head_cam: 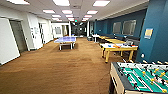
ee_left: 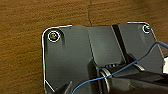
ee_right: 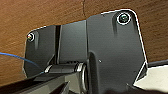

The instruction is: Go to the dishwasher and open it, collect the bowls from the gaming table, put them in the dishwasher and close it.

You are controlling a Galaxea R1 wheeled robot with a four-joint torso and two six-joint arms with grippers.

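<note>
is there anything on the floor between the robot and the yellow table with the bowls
Nothing visible blocks the way. Open brown carpet runs from the robot up to the gaming table, where the bowls show as small orange spots on top. The foosball table stands near on the right, beside that path rather than across it.

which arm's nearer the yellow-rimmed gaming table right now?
Right, probably. The gaming table stands ahead on the robot's right side, well off. Both wrist cameras look down at brown carpet, so neither arm is close to it.
</note>
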